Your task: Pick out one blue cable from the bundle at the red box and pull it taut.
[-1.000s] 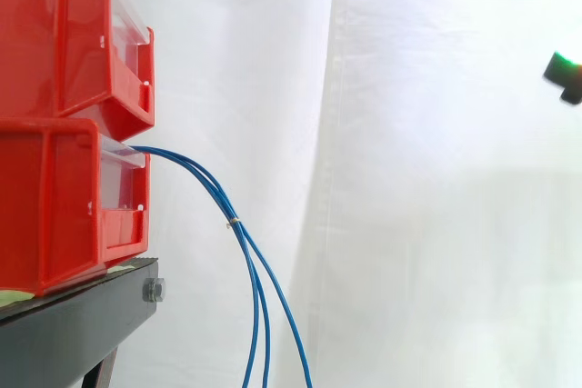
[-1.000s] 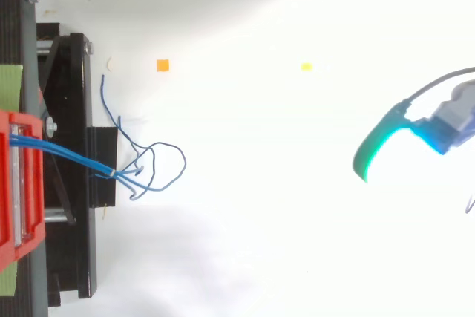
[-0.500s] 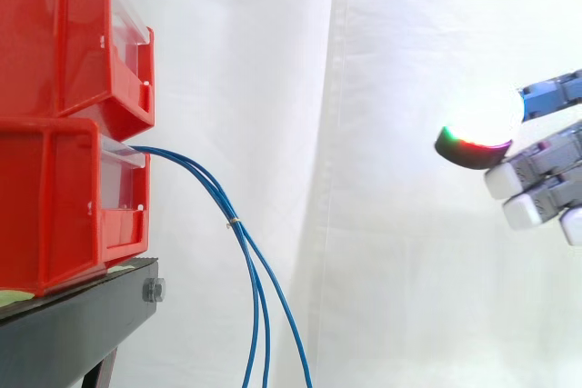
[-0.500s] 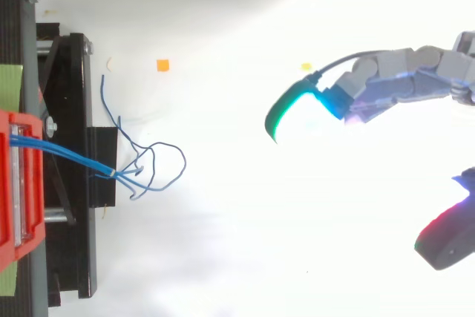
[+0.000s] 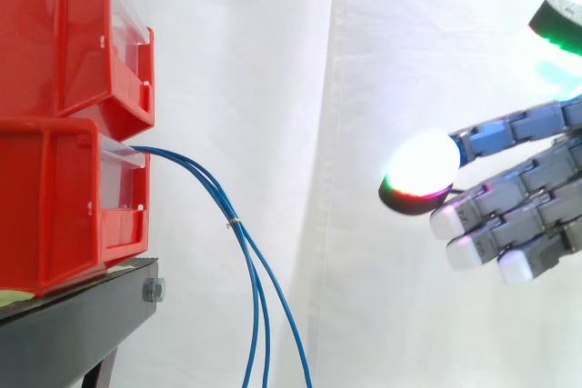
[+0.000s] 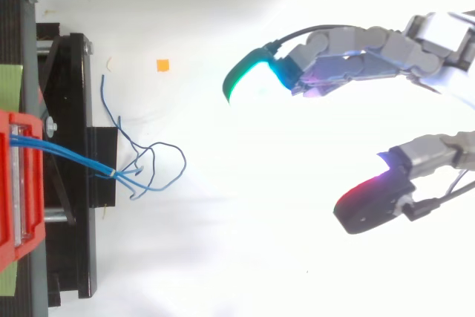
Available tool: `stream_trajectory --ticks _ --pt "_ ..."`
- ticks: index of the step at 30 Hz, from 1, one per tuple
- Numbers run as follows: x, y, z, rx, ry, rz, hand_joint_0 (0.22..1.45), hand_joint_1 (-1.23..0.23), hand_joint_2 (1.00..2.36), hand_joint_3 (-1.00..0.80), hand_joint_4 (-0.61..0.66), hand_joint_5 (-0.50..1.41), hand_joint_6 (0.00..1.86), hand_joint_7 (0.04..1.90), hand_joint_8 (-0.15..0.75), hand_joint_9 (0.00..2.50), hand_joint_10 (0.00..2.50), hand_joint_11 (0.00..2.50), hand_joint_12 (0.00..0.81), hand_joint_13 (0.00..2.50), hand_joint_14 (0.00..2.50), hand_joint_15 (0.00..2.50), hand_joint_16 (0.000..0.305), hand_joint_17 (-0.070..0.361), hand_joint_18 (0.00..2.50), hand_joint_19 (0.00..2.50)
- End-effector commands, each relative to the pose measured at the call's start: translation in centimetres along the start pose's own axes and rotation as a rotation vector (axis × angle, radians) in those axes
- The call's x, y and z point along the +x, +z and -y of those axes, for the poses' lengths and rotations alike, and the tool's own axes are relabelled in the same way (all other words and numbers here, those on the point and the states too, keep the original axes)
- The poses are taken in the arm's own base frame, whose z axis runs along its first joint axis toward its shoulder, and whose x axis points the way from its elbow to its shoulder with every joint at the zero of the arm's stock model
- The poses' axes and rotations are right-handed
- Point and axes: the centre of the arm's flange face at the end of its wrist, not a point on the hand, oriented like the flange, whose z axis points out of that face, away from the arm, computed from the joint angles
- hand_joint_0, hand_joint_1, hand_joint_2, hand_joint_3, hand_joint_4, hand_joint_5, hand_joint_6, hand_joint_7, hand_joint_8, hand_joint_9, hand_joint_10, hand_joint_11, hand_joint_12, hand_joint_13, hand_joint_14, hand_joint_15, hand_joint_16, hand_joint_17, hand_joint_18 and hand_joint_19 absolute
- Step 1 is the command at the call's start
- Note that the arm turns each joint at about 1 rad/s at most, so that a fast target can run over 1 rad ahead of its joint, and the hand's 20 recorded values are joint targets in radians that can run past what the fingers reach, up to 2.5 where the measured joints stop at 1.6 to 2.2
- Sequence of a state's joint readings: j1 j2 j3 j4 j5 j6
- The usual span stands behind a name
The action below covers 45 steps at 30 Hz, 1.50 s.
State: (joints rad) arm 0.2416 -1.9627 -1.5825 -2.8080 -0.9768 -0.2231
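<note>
Hand [image 6: 371,46] farther in from right edge, blue cables [image 5: 233,220] well apart

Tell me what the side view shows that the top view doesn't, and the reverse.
Side view: two red bins stacked on the black stand, blue cables leaving the lower bin and hanging down past a small tie. Top view: the cables' loose ends curled on the white floor, an orange square nearby. Both: the open hand, apart from the cables.
</note>
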Motion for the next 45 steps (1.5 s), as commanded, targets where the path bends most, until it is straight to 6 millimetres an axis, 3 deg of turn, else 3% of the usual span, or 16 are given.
stream_trajectory --ticks 1,7,13,22,25,26,29,34,41,45 --pt "0.7 0.7 0.7 0.005 -0.005 -0.004 0.5 -0.71 1.0 -0.5 0.17 -0.22 0.5 0.72 0.249 0.52 0.01 0.36 0.36 0.55 0.01 0.31 0.052 0.116 0.44 0.56" --pt "1.4 1.1 0.3 -0.036 -0.027 0.006 0.5 -0.7 1.0 -0.5 0.17 -0.22 0.5 0.72 0.249 0.53 0.02 0.37 0.36 0.55 0.01 0.31 0.052 0.116 0.45 0.57" --pt "3.1 2.8 3.0 -0.012 -0.022 -0.009 0.5 -0.69 1.0 -0.5 0.18 -0.22 0.5 0.72 0.248 0.53 0.01 0.38 0.36 0.56 0.01 0.32 0.052 0.116 0.45 0.57" --pt "4.0 3.9 2.4 -0.027 -0.018 -0.004 0.5 -0.68 1.0 -0.5 0.17 -0.22 0.5 0.72 0.25 0.54 0.01 0.38 0.36 0.56 0.01 0.33 0.052 0.117 0.45 0.58" --pt "4.5 4.2 3.4 -0.017 -0.023 -0.01 0.5 -0.68 1.0 -0.5 0.18 -0.22 0.5 0.72 0.251 0.54 0.01 0.38 0.36 0.56 0.01 0.32 0.052 0.117 0.45 0.58" --pt "5.1 4.7 4.5 -0.019 -0.024 -0.011 0.5 -0.68 1.0 -0.5 0.18 -0.22 0.5 0.72 0.251 0.54 0.01 0.37 0.362 0.56 0.01 0.32 0.052 0.117 0.45 0.58" --pt "5.8 5.5 4.5 -0.037 -0.012 -0.006 0.5 -0.68 1.0 -0.5 0.18 -0.22 0.5 0.72 0.25 0.54 0.01 0.37 0.361 0.57 0.01 0.32 0.052 0.117 0.45 0.58" --pt "7.2 7.2 7.1 -0.02 -0.005 -0.019 0.5 -0.67 1.0 -0.5 0.18 -0.22 0.5 0.72 0.251 0.54 0.01 0.37 0.361 0.57 0.01 0.32 0.052 0.117 0.45 0.58" --pt "7.7 7.9 6.4 -0.06 0.013 -0.017 0.5 -0.67 1.0 -0.5 0.18 -0.21 0.5 0.72 0.25 0.55 0.01 0.37 0.359 0.57 0.01 0.33 0.052 0.117 0.45 0.59" --pt "8.0 8.4 7.2 -0.076 0.021 -0.011 0.5 -0.67 1.0 -0.5 0.18 -0.21 0.5 0.72 0.252 0.55 0.02 0.38 0.36 0.58 0.01 0.33 0.052 0.118 0.45 0.59"
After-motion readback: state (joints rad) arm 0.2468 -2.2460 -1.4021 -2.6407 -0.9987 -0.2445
